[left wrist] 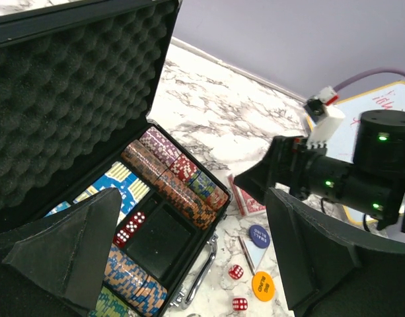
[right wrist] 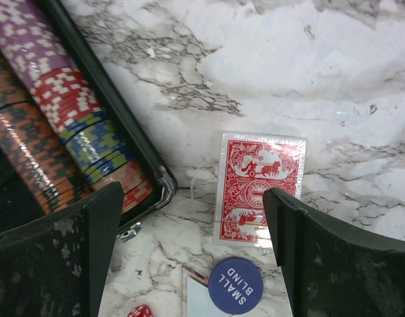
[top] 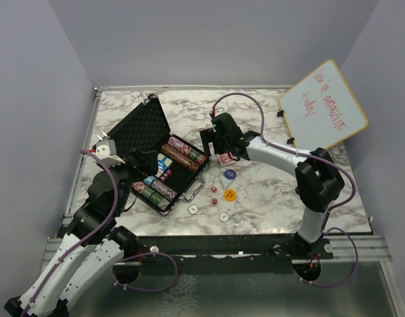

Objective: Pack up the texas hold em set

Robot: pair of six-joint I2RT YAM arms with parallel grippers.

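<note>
The black case (top: 189, 180) lies open at centre left, its foam lid (top: 140, 124) propped back. Inside are striped chip stacks (left wrist: 177, 179), a blue deck (left wrist: 116, 186), a row of red dice (left wrist: 130, 228) and an empty compartment (left wrist: 156, 241). On the marble beside it lie a red deck (right wrist: 258, 188), a blue "small blind" button (right wrist: 236, 294), an orange "big blind" button (left wrist: 262, 285) and two loose red dice (left wrist: 236, 271). My left gripper (left wrist: 192, 224) hovers open over the case. My right gripper (right wrist: 192, 205) hangs open above the marble, the red deck at its right finger.
A wood-framed whiteboard (top: 324, 105) leans at the back right. Two white round buttons (top: 193, 209) sit near the table's front edge. A clear flat piece (right wrist: 199, 298) lies under the blue button. The case's silver handle (left wrist: 203, 271) faces the loose dice.
</note>
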